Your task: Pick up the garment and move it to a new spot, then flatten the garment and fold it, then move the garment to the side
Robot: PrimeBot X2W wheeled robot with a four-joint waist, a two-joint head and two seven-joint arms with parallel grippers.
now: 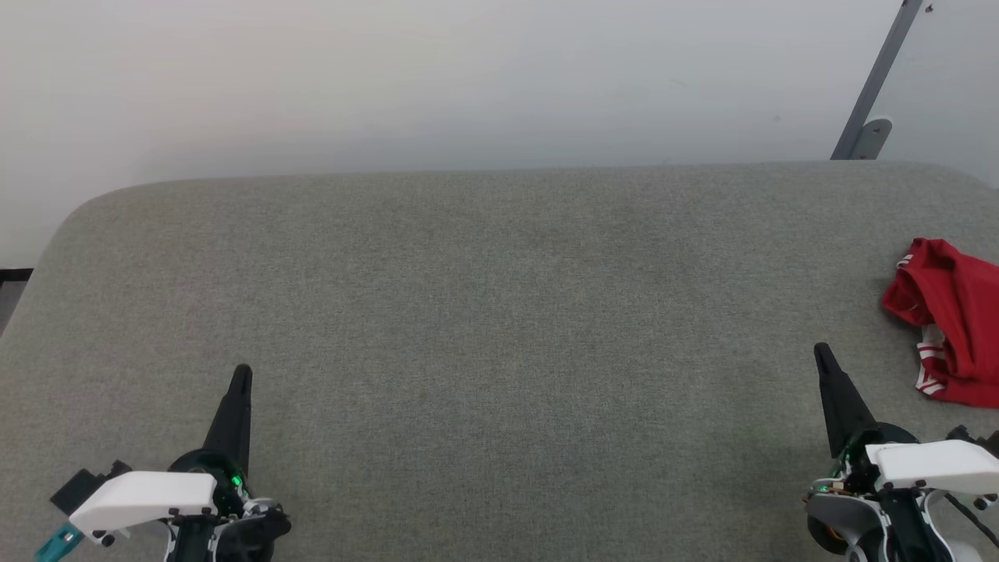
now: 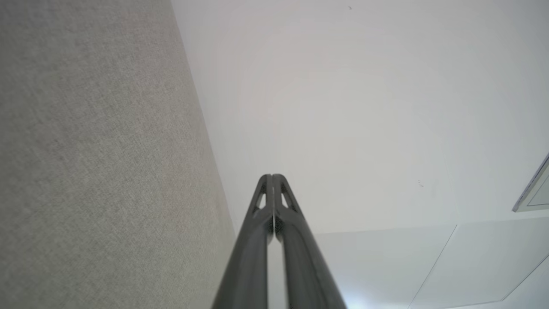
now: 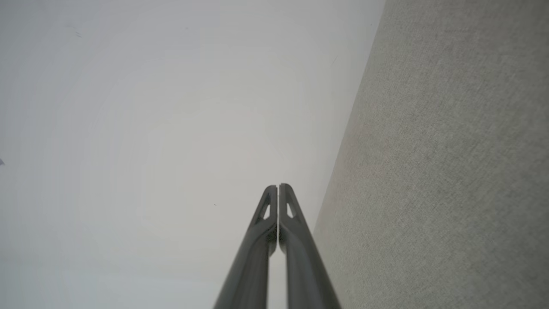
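The garment (image 1: pixel 952 320) is a crumpled red heap with white-striped trim, lying at the far right of the grey fabric table (image 1: pixel 484 312) and cut off by the picture's edge. My right gripper (image 1: pixel 822 353) stands shut at the lower right, its tip a short way left of and below the garment, holding nothing. At the lower left my left gripper (image 1: pixel 242 373) is shut and empty, far from the garment. In the left wrist view my left gripper (image 2: pixel 272 176) has its fingers pressed together. The right wrist view shows my right gripper (image 3: pixel 278 186) shut in the same way.
The table's rounded far edge (image 1: pixel 499 170) meets a plain pale wall (image 1: pixel 437 78). A grey metal strut (image 1: pixel 874 86) leans against the wall at the back right. Grey table fabric (image 2: pixel 94 163) runs along one side of each wrist view.
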